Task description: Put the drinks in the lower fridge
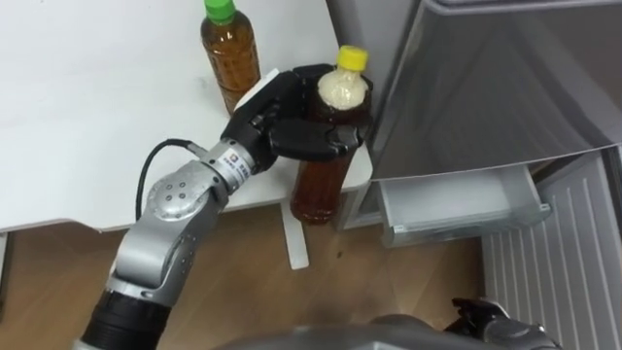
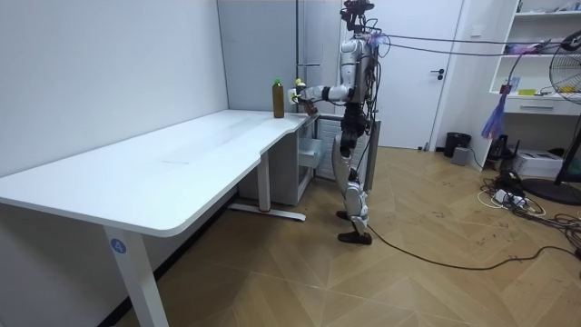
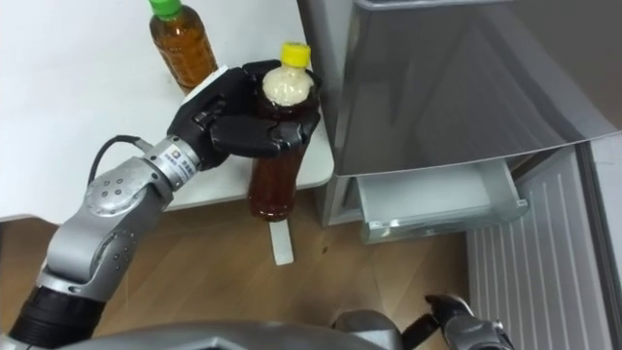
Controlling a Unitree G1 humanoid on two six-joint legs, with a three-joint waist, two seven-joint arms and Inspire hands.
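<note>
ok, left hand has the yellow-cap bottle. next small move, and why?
Probably hold the bottle by the table edge while the right hand comes up to take its lower part: the left hand is curled round the yellow-capped bottle, which hangs past the table edge, right beside the open lower fridge compartment.

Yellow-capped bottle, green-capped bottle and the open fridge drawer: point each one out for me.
yellow-capped bottle (image 1: pixel 319 190), left eye view, lower brown body.
green-capped bottle (image 1: pixel 231 53), left eye view, brown body below the cap.
open fridge drawer (image 1: pixel 457 199), left eye view, bare pale inside.
</note>
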